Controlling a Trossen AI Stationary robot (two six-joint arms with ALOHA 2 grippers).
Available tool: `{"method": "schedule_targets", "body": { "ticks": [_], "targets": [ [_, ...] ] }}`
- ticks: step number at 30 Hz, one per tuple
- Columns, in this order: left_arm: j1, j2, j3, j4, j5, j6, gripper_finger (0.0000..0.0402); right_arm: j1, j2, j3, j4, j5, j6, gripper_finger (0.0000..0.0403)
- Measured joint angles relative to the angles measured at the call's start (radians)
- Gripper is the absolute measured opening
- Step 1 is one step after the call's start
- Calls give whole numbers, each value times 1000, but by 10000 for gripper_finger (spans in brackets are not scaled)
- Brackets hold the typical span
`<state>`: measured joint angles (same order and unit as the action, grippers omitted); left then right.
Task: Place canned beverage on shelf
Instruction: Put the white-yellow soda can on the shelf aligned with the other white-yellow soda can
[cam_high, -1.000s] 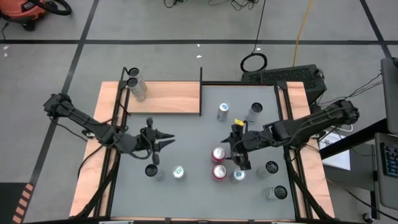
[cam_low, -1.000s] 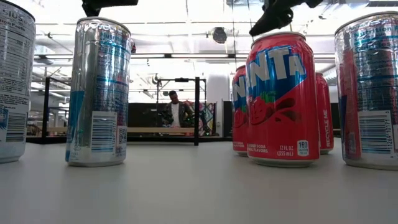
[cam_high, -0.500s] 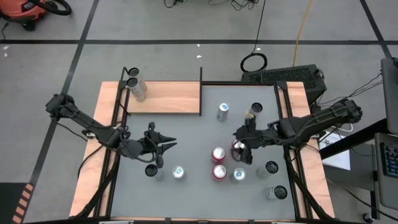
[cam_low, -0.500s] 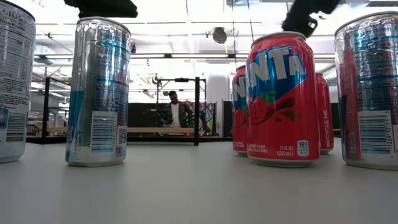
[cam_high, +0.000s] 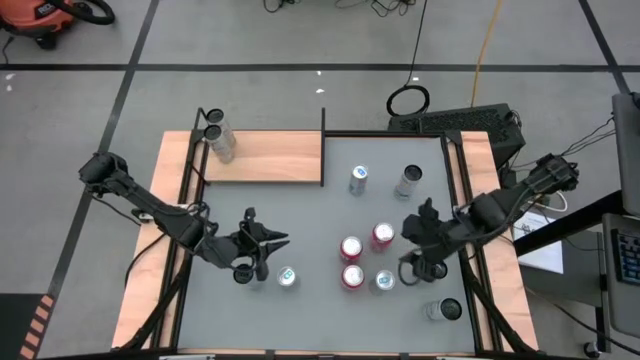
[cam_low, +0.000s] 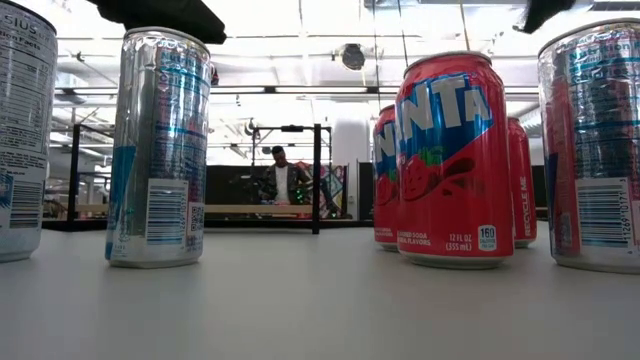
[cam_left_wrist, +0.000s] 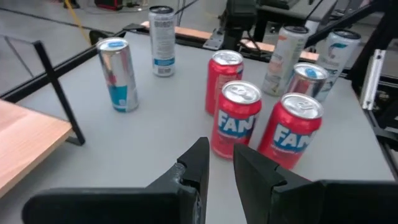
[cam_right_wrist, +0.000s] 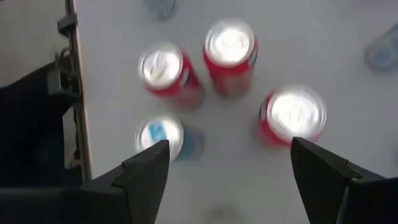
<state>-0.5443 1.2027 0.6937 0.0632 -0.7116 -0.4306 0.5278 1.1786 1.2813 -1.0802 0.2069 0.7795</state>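
Observation:
The shelf (cam_high: 262, 158), a light wood board with black posts, lies at the table's far left, with two silver cans (cam_high: 216, 136) upright in its far left corner. Three red cans (cam_high: 352, 262) (cam_left_wrist: 239, 118) stand upright in a cluster at mid-table, with silver cans (cam_high: 287, 277) around them. My left gripper (cam_high: 278, 240) (cam_left_wrist: 219, 152) hovers left of the red cluster and points at it. Its fingers are a narrow gap apart and hold nothing. My right gripper (cam_high: 415, 242) (cam_right_wrist: 230, 162) hangs part open above the table, right of the red cans, and is empty.
Two silver-and-blue cans (cam_high: 359, 178) (cam_high: 408, 180) stand at the far middle. More cans (cam_high: 445, 310) are at the near right. A can (cam_high: 243, 272) sits just below my left gripper. A black shelf post (cam_left_wrist: 59, 93) rises by the board's edge. A person (cam_low: 285, 180) is far behind the table.
My right gripper has left its place over the red cans, going up and toward the table's right edge while rolling, and has stayed part open. My left gripper has sunk a little and drifted toward the near edge. No can has moved.

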Motion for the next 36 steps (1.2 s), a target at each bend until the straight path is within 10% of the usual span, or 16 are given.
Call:
{"method": "schedule_targets", "body": {
  "ticks": [24, 36],
  "targets": [
    [21, 0, 0, 106, -6, 125, 73, 347, 50, 8, -291, 12, 387, 273],
    [21, 0, 0, 106, -6, 124, 73, 397, 92, -11, -313, 85, 411, 340]
  ]
}}
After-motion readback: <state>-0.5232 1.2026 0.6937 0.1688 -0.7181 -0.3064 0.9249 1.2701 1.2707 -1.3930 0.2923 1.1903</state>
